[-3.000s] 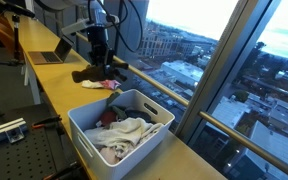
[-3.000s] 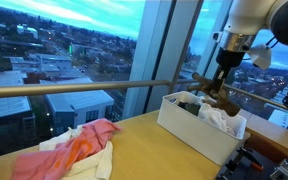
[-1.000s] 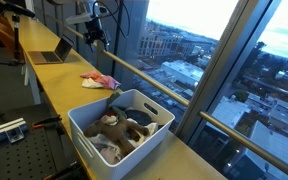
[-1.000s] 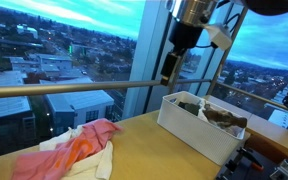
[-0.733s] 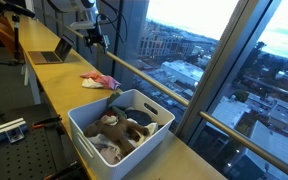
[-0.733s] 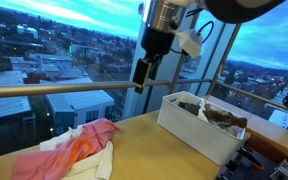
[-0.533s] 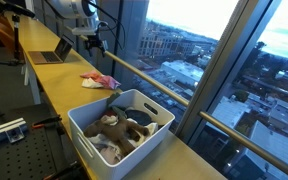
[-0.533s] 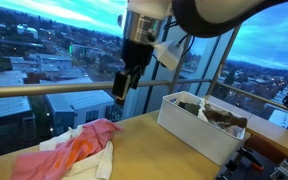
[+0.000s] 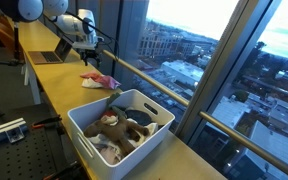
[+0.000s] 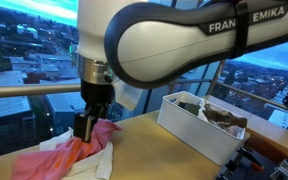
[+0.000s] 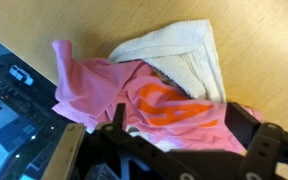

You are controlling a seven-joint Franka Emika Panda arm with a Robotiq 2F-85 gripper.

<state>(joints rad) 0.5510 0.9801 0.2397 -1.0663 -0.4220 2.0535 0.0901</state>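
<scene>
Swinging away from the white bin (image 10: pixel 189 128) where it hung three seconds back, my gripper (image 10: pixel 86 128) now sits low over the pink cloth (image 10: pixel 72 150) at the lower left of the frame, fingers spread apart with nothing between them. In the wrist view that cloth lies bunched directly beneath, overlapping a cream towel (image 11: pixel 184 55) toward the upper right, both on the wooden counter (image 11: pixel 254 40). Whether the fingertips touch fabric I cannot tell. Farther right, the bin holds a brown stuffed toy and pale rags (image 10: pixel 219 115). In an exterior view, a laptop (image 9: pixel 54 55) stands open far along the counter, upper left.
</scene>
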